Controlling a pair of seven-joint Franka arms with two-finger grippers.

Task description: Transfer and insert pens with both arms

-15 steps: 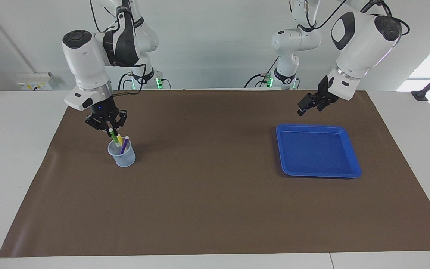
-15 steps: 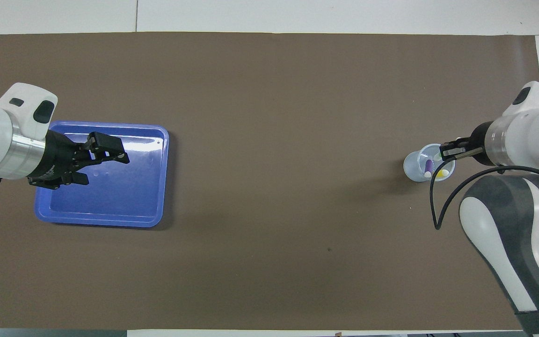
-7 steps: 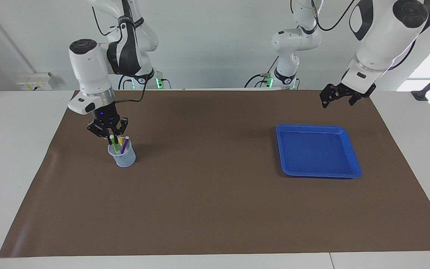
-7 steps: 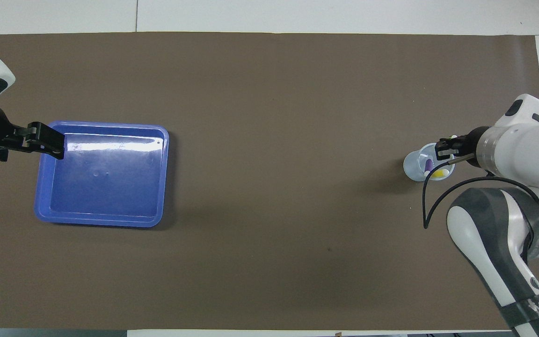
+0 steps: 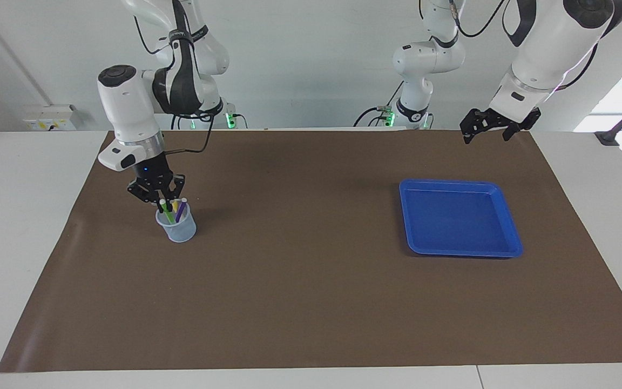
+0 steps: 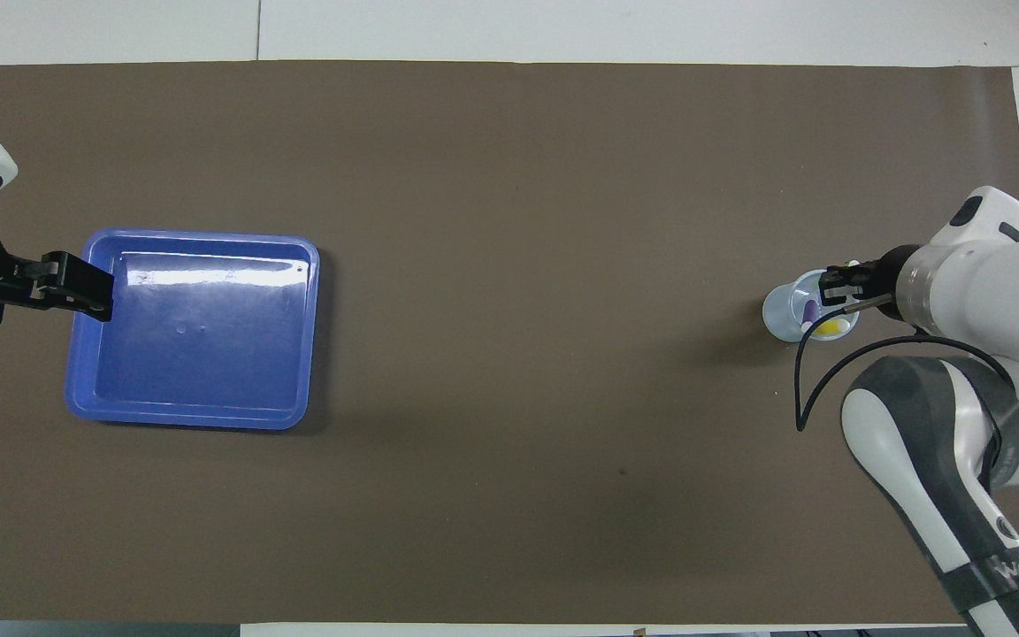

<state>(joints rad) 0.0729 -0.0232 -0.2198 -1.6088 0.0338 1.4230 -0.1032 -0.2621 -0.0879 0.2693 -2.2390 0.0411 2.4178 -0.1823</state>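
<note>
Right gripper [image 5: 163, 203], fingers pinching the green pen [image 5: 166, 212], is hovering over the cup [image 5: 176, 227]; left gripper [image 5: 485, 131], fingers spread, is waiting at the tray's [image 5: 512, 237] nine o'clock.

pens [image 5: 173, 208]: three, one green, one yellow, one purple
cup [image 5: 177, 227]: one
tray [image 5: 459, 219]: one
big arms: two
small arms: none
mat [image 5: 311, 281]: one
</note>
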